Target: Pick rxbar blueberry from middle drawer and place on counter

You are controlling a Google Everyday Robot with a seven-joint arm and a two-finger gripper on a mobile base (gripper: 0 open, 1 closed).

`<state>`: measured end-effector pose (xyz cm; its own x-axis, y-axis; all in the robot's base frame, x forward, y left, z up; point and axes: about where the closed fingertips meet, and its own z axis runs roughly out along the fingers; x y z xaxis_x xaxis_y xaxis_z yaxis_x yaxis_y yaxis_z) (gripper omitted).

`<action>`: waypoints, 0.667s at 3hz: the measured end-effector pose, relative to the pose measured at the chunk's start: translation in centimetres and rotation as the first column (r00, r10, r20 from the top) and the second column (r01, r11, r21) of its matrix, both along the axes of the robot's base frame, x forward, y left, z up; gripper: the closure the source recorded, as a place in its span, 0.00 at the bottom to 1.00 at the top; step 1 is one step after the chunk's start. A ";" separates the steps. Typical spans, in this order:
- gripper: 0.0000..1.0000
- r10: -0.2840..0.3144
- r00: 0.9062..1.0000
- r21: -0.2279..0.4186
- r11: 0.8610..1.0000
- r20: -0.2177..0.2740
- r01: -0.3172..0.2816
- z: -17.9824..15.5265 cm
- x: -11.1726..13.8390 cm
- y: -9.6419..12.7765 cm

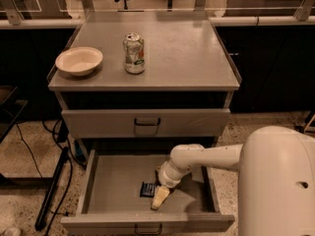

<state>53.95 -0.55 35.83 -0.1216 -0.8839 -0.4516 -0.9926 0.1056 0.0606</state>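
The rxbar blueberry (pixel 146 189) is a small dark bar lying flat on the floor of the open middle drawer (pixel 113 181), near its front centre. My gripper (pixel 159 199) reaches down into the drawer from the right. Its pale tip sits right beside the bar's right end, touching or nearly touching it, and hides part of the bar. The grey counter (pixel 182 48) is the top of the cabinet, above both drawers.
A cream bowl (pixel 78 60) stands at the counter's left and a silver can (pixel 134 53) near its middle. The upper drawer (pixel 145 123) is closed. My white arm and body (pixel 280 181) fill the lower right. A dark cable and stand (pixel 54 181) lie at the left on the floor.
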 end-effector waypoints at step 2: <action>0.60 0.000 1.000 0.000 1.000 0.000 0.000 0.0 0.0 0.0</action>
<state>53.95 -0.55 35.83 -0.1216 -0.8839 -0.4516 -0.9926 0.1055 0.0607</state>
